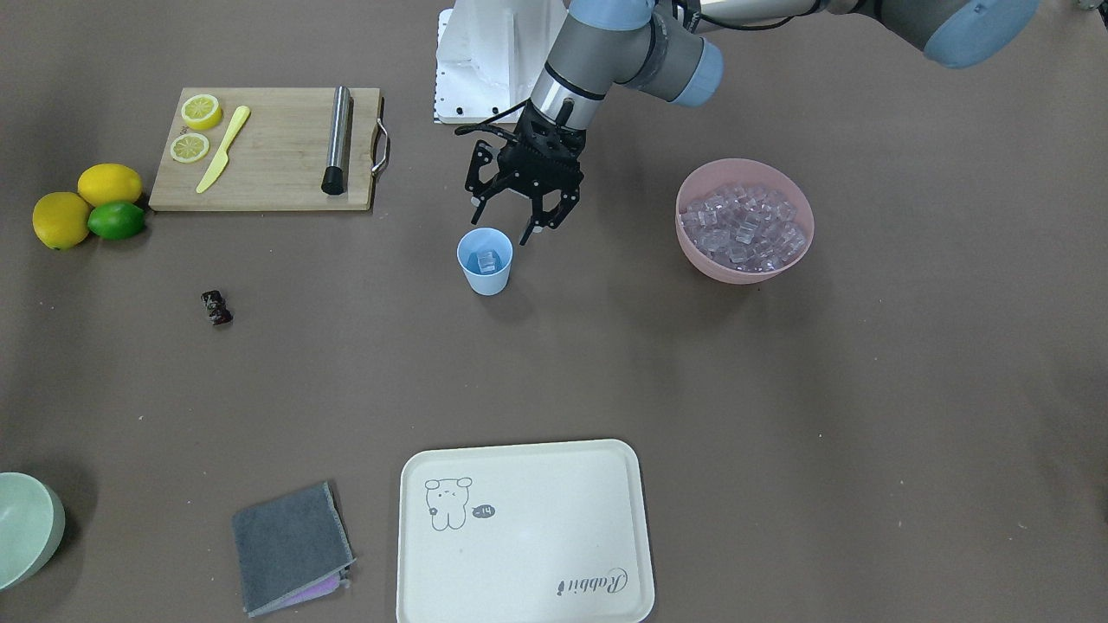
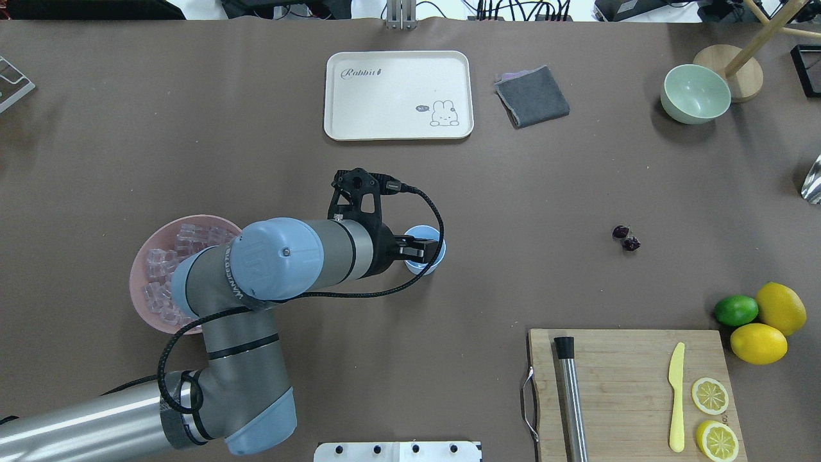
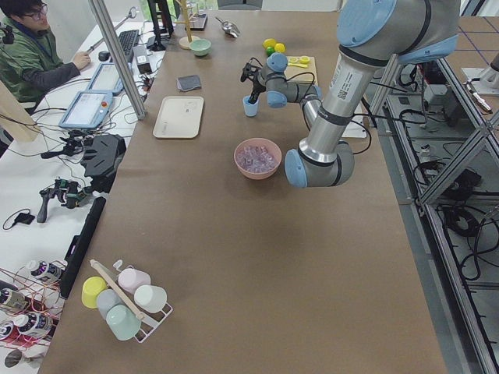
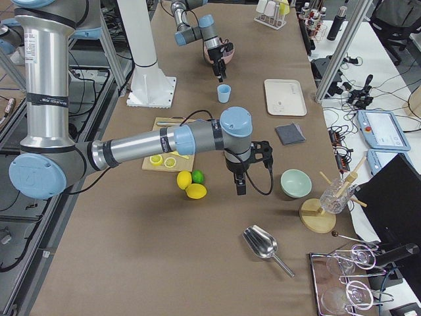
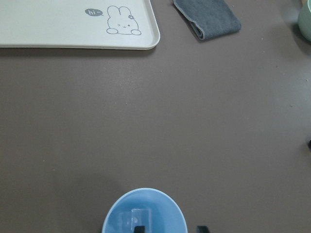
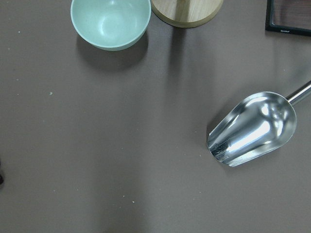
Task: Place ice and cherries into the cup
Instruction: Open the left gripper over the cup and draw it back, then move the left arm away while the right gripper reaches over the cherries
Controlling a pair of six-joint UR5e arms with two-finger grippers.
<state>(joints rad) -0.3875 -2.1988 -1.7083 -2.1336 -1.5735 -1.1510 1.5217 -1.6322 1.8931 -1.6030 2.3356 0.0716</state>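
The black two-finger left gripper (image 1: 505, 227) is seen with its jaws spread and nothing between them, hung just above the rim of the small light blue plastic cup (image 1: 485, 270) and set a little off the mouth's centre; in the left wrist view one fingertip (image 5: 139, 228) is over the opening and the other is outside the rim. One clear glassy ice cube (image 1: 487, 258) is seen inside the cup, so the drop is judged done and the step in hand is taken as clearing the cup for another pick. A straight lift is advised before any sideways travel, since the light, upright cup is likely to be tipped if the rim is clipped by a finger. The remaining ice (image 1: 743, 223) is piled in the wide pink plastic bowl (image 1: 723, 270) on the robot's left, well apart from the cup. The two tiny dark maroon cherries (image 1: 216, 307) are lying together on the brown table (image 1: 606, 363), well apart on the other side, not yet moved. The right gripper (image 4: 240, 184) is shown only in the right side view, empty above the table, so how far it is open or closed cannot be told.
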